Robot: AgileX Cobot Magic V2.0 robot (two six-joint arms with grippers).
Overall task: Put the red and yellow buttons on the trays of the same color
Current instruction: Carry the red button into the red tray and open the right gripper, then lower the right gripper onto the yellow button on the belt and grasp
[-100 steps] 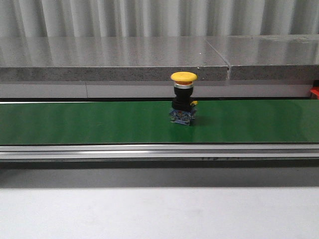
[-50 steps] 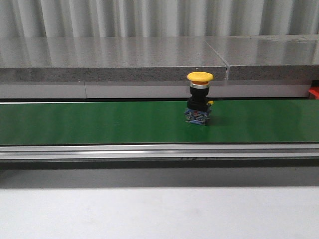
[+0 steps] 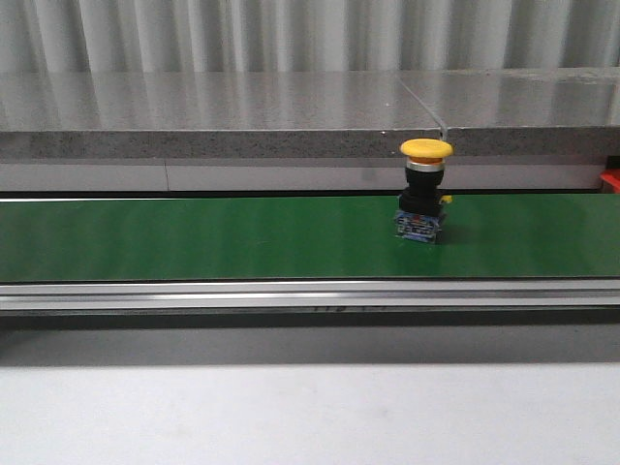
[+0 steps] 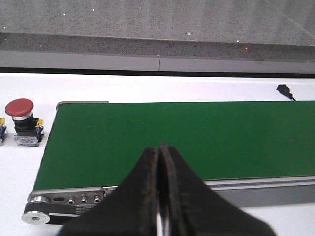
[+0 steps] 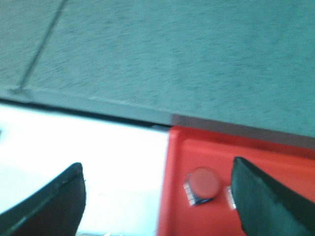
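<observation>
In the left wrist view, the left gripper (image 4: 160,196) is seen with its fingers pressed together, nothing held, above the green conveyor belt (image 4: 172,137); a red button (image 4: 20,120) stands off the belt end. The right gripper (image 5: 157,196) is spread wide over the red tray (image 5: 197,147), where another red button (image 5: 203,184) already lies. Farther out, the yellow button (image 3: 424,189) stands upright on the belt. It is judged rigid, light and top-heavy; the black body below the cap is the recommended grasp point.
</observation>
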